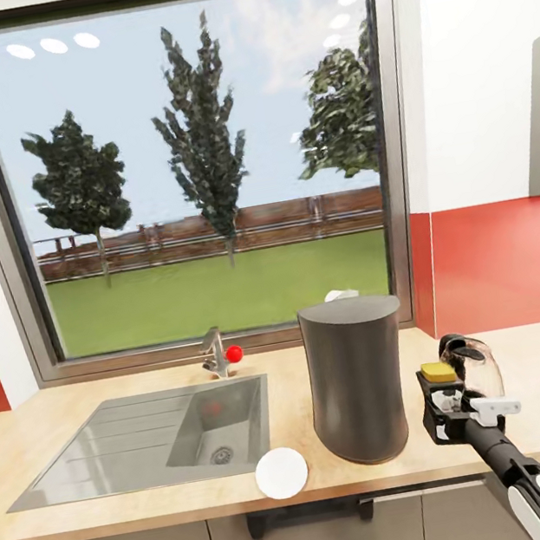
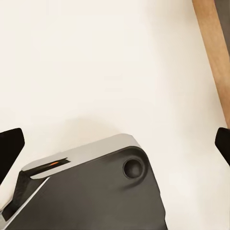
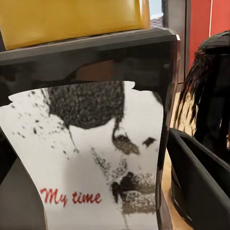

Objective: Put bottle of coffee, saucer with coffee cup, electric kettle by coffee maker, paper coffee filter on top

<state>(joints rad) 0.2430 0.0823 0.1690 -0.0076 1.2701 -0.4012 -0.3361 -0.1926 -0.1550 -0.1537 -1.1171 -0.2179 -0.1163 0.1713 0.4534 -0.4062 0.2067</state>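
Observation:
The dark grey coffee maker [image 1: 358,378] stands on the wood-grain kitchen countertop [image 1: 83,415], right of the sink. A small white thing [image 1: 341,295] peeks over its top rim; I cannot tell what it is. The white saucer [image 1: 281,473] lies at the front edge, left of the coffee maker. My right gripper [image 1: 445,409] is shut on the bottle of coffee [image 3: 91,158], whose yellow lid [image 1: 438,372] is just right of the coffee maker. The glass electric kettle [image 1: 476,363] stands right behind it. My left gripper [image 2: 115,146] hangs open over pale floor. The coffee cup and kitchen shelf are out of view.
A steel sink [image 1: 150,448] with a faucet and red knob [image 1: 233,353] takes up the counter's left half. A big window [image 1: 190,160] runs behind it, and a red backsplash [image 1: 514,260] to the right. Bare counter lies right of the kettle.

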